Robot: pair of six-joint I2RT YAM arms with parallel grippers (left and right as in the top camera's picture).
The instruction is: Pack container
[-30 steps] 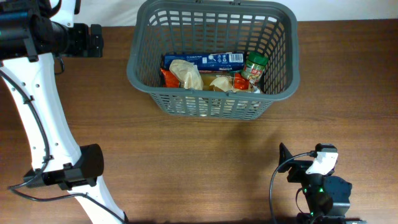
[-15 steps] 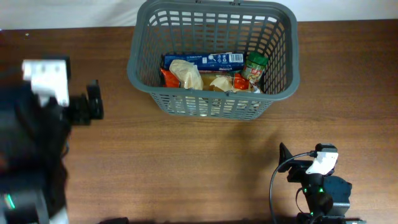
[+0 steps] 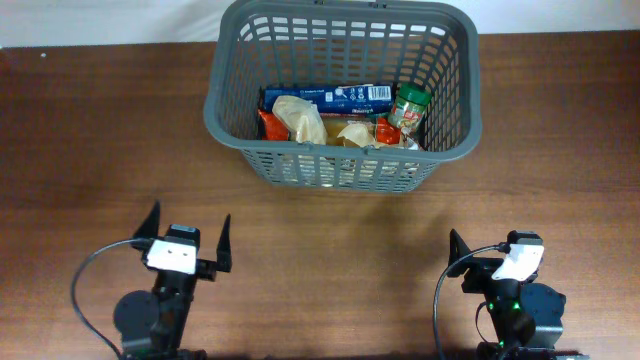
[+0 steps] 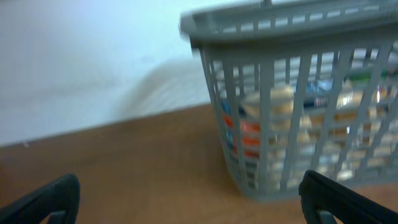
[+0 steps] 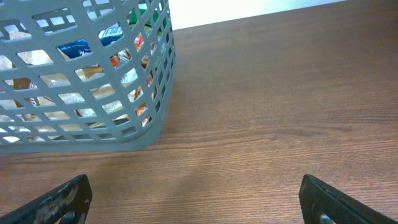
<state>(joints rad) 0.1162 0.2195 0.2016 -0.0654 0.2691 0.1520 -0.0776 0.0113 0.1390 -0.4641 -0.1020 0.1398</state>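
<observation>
We find the container [image 3: 216, 118] at the far edge of the desk [image 3: 330, 250], holding a blue box [image 3: 330, 96] and green-lidded jar [image 3: 410, 105]. Both the left claw [image 3: 187, 225] and right claw [image 5: 193, 196] sit wide, empty, at the near edge; we judge packing finished.

A robotics lab bench, by the look of it. A bare wood-grain desk [image 3: 330, 240] meets a plain white wall [image 4: 93, 56] along the frame's top. Two small robot arms, left arm [image 3: 160, 310] and right arm [image 3: 520, 305], trail black cables [image 3: 437, 300] at the lower edge. Groceries sit in the container [image 3: 222, 105], upper centre.
</observation>
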